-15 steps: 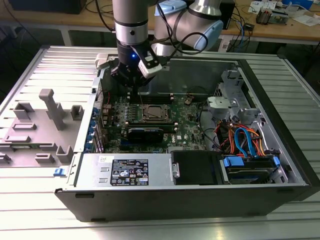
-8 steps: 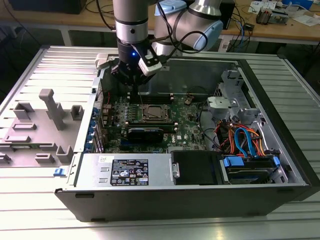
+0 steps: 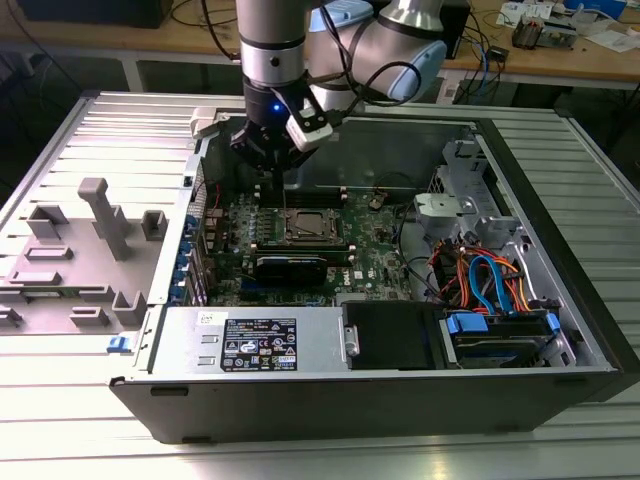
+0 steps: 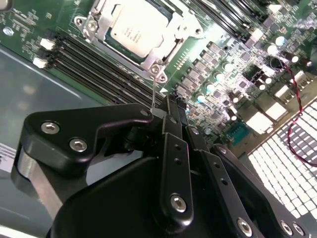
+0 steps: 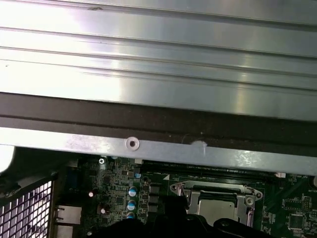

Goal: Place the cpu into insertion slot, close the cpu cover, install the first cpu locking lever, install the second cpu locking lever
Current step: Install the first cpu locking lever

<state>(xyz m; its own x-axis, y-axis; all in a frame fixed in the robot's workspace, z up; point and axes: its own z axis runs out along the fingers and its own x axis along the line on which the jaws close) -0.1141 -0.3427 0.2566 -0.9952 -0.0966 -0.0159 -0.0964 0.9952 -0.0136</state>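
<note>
nearest the lens in the second wrist view, the black gripper (image 4: 168, 111) has its fingers drawn together, pinched on a thin silver locking lever (image 4: 155, 94) that rises from a corner of the insertion slot (image 4: 136, 34). the cpu (image 4: 131, 30) lies flat in that slot with its pale metal top showing, and the cpu cover (image 4: 171, 32) is folded down around it as a silver frame. long black memory slots (image 4: 94, 69) run just beside the socket on the green motherboard (image 4: 237, 74), and rows of small round capacitors (image 4: 218, 77) stand near the fingers.

in the exterior view the one arm reaches down into the open computer case (image 3: 560, 300), gripper (image 3: 272, 180) at the socket's corner on the exterior view's left. a black heatsink block (image 3: 290, 266) sits just in front of the socket, a silver power supply (image 3: 250, 342) nearer still, and orange and blue cables (image 3: 490, 280) bunch at the exterior view's right. a grey fixture tray (image 3: 75, 260) rests on the table right beside the case.
</note>
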